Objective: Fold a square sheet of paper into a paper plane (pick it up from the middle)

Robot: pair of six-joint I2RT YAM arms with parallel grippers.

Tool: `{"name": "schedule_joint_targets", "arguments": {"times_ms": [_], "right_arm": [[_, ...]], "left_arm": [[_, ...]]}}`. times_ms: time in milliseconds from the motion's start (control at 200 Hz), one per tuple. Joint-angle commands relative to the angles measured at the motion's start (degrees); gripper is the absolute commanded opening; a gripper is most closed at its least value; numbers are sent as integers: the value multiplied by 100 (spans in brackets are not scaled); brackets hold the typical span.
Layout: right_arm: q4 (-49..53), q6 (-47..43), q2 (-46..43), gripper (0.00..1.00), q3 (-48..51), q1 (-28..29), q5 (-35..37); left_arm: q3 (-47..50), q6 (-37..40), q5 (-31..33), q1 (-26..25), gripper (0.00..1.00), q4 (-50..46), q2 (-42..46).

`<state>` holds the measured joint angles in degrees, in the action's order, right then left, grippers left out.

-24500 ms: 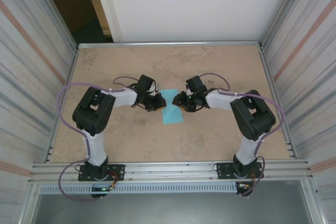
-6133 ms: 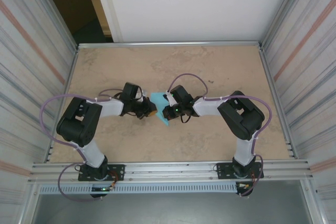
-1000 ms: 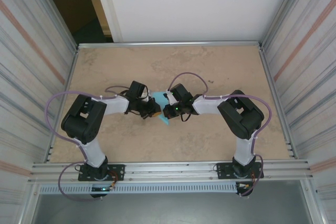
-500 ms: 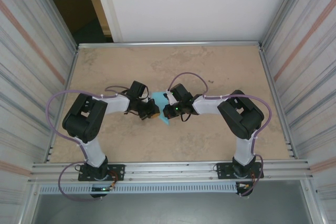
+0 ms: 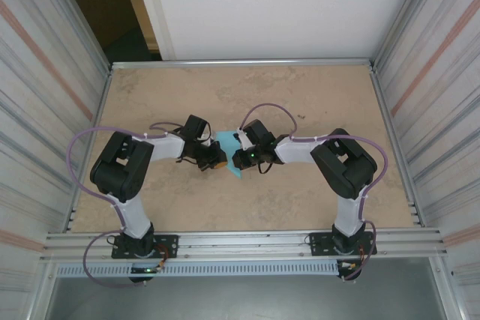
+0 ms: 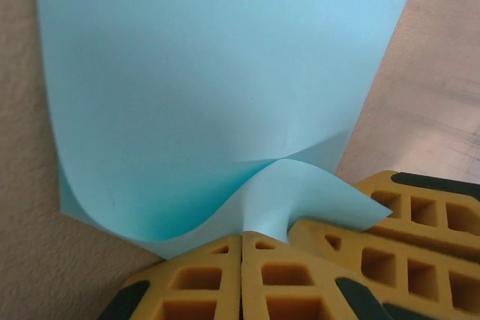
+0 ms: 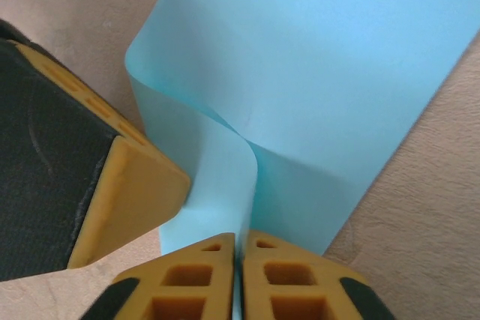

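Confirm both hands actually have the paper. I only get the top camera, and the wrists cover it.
Observer: In the left wrist view the left hand is shut, with an edge of the paper pinched in it.
Operator: Now check the right one.
Observer: In the right wrist view the right hand is shut on the paper's edge too, and a soft crease runs up from the grip.
Operator: Report whether the sheet lies flat.
Observer: It does not. At the left hand's pinch it buckles up into a hump, and the rest curves away over the table.
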<state>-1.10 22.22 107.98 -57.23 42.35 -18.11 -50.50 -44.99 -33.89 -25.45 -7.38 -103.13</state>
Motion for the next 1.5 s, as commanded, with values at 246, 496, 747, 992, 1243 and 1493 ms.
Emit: {"name": "schedule_joint_targets", "arguments": {"times_ms": [246,496,747,992,1243,1493], "right_arm": [[504,654,-1260,56,35,-407,196],[962,975,-1332,48,3,-292,-457],[997,1155,-632,21,-231,-49,-915],[1343,1021,-69,11,-721,91,-831],[1451,937,194,10,-813,76,-728],[1682,770,359,10,-807,73,-521]], "left_arm": [[364,33,488,60,5,-108,-392],[449,-299,619,56,4,57,-344],[502,-616,734,5,4,333,-462],[532,-614,780,4,4,224,-438],[518,-614,754,4,4,202,-455],[506,-612,780,6,4,138,-480]]}}
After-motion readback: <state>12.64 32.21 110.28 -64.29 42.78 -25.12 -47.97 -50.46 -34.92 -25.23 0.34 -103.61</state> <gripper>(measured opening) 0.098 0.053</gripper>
